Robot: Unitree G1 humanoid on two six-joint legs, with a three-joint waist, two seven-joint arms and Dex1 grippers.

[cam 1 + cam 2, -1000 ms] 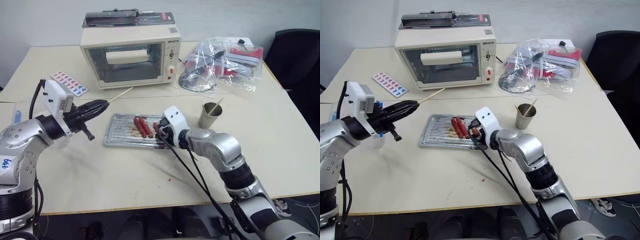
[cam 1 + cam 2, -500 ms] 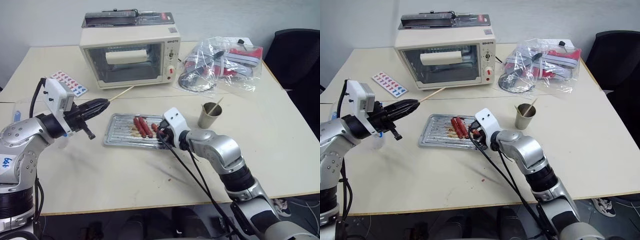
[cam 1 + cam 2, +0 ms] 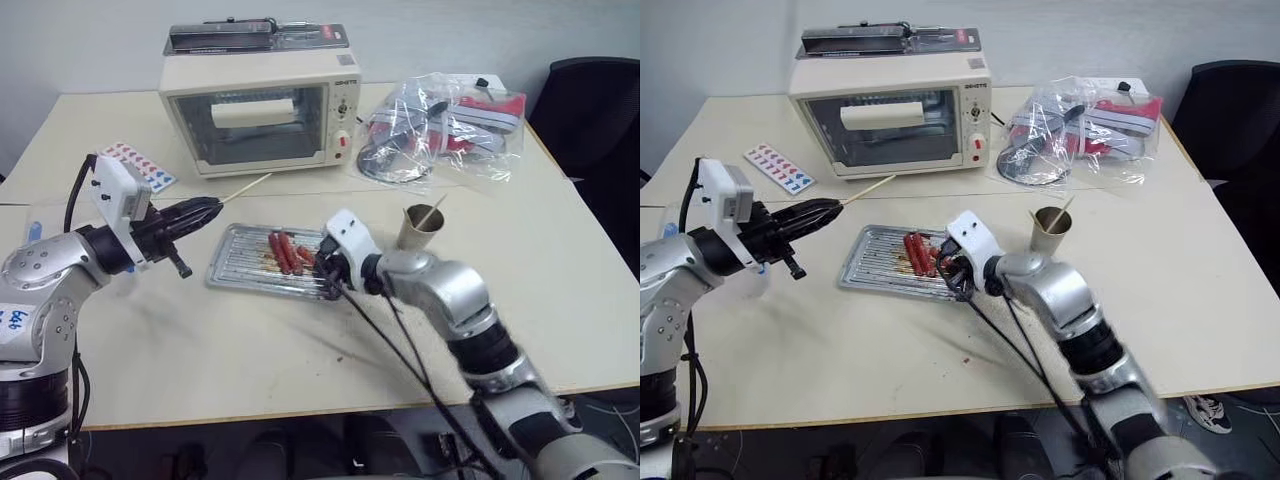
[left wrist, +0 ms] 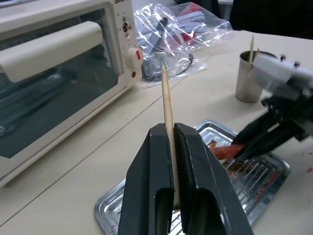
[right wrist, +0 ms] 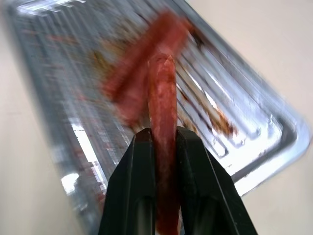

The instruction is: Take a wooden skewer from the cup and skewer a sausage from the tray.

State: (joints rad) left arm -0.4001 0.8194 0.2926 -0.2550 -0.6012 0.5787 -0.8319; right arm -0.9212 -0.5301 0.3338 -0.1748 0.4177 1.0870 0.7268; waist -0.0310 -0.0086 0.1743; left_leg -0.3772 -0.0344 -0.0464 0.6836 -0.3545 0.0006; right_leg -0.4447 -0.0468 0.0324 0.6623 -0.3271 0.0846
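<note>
My left gripper [image 3: 203, 211] is shut on a thin wooden skewer [image 4: 166, 98] and hangs to the left of the tray, the stick pointing toward the toaster oven. My right gripper [image 5: 164, 133] is shut on a reddish-brown sausage [image 5: 162, 93], held just above the right end of the silver ribbed tray [image 3: 232, 266]. Two more sausages [image 3: 281, 252] lie side by side in the tray. The metal cup [image 3: 419, 229] stands right of the tray with another skewer leaning in it.
A cream toaster oven [image 3: 255, 100] stands behind the tray. A clear plastic bag [image 3: 440, 125] with red items lies at the back right. A sticker card [image 3: 137, 165] lies at the back left. A black chair [image 3: 590, 110] stands past the table's right edge.
My right gripper has closed on a sausage and lifted it off the tray, the wrist rolling as it rose. The left gripper with the skewer has stayed in place.
</note>
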